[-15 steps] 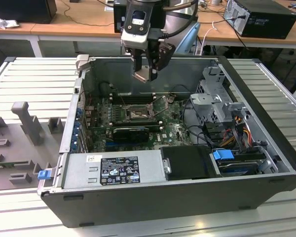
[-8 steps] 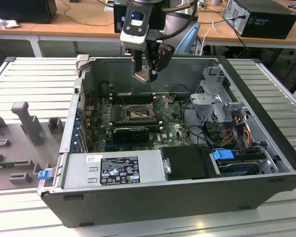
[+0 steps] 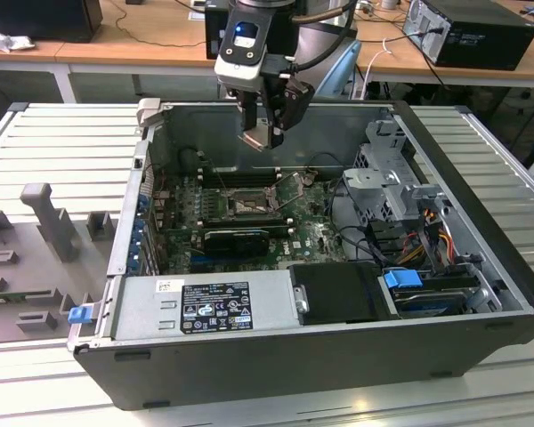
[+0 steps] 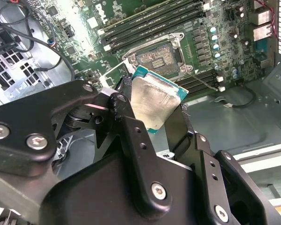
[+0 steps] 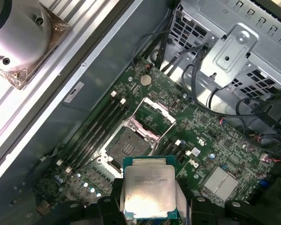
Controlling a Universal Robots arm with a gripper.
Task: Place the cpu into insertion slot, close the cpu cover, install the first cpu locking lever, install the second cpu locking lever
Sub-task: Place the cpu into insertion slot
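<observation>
My gripper hangs over the open computer case, shut on the cpu, a small square chip with a silvery top and green edge. In both wrist views the cpu sits between the black fingers, tilted, well above the green motherboard. The insertion slot lies bare with its dark centre showing, below and ahead of the chip. The cpu cover stands flipped open beside the slot. A thin locking lever sticks out next to the socket.
Long black memory slots flank the socket. A black expansion card lies across the board, with a power supply at the front. A metal drive cage and cables fill the exterior view's right. The case walls enclose everything.
</observation>
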